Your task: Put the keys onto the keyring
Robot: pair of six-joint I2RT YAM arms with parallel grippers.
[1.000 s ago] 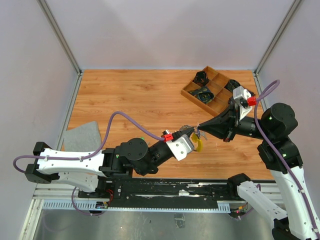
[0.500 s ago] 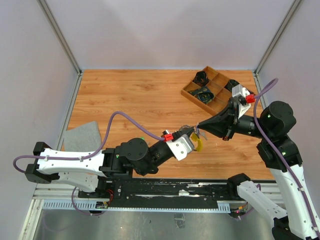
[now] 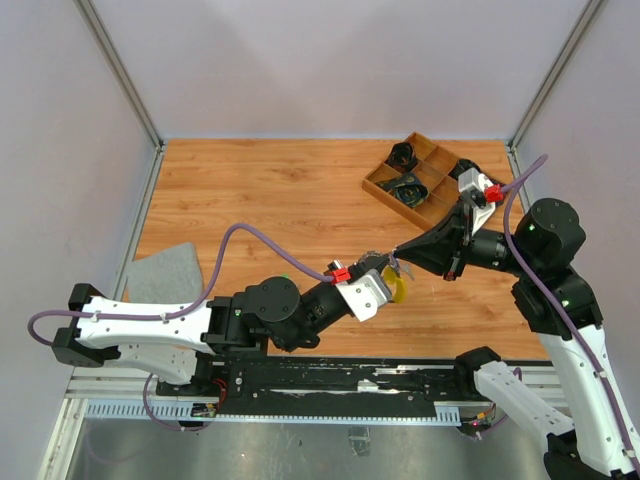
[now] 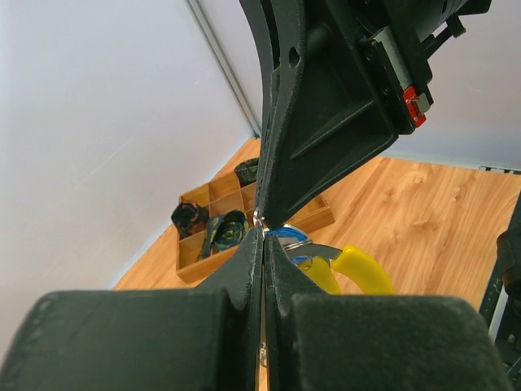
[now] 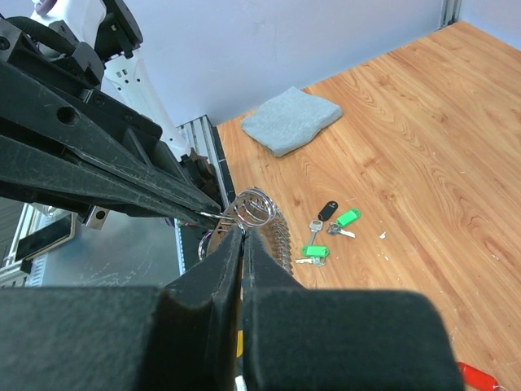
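Two grippers meet tip to tip above the worktop (image 3: pixel 260 200), near its front right. The left gripper (image 4: pixel 262 232) has its jaws pressed together, only a hairline gap between the black pads, and in my right wrist feed they pinch a thin wire end of the keyring (image 5: pixel 252 208). The right gripper (image 5: pixel 242 236) has its jaws fully closed too, tips touching the underside of the coil. I cannot tell whether they actually clamp the wire or a key.

The keyring is silvery springy wire wound in loose loops, held up in the air between the two grippers. Its yellow curved piece (image 4: pixel 358 269), glossy, rounded plastic, hangs just right of the left fingers, with a blue key head (image 4: pixel 285 234) and a bit of silver ring beside it.

Loose keys lie flat on the wood-grain worktop below: two with green plastic tags (image 5: pixel 348 217), one with a black tag (image 5: pixel 327 210), silver blades, all close together.

At the far right a compartmented wooden tray (image 4: pixel 313 218) holds dark bundled items, too small to make out. Well apart at the near left lies a grey, soft-looking folded cloth (image 5: pixel 291 118).
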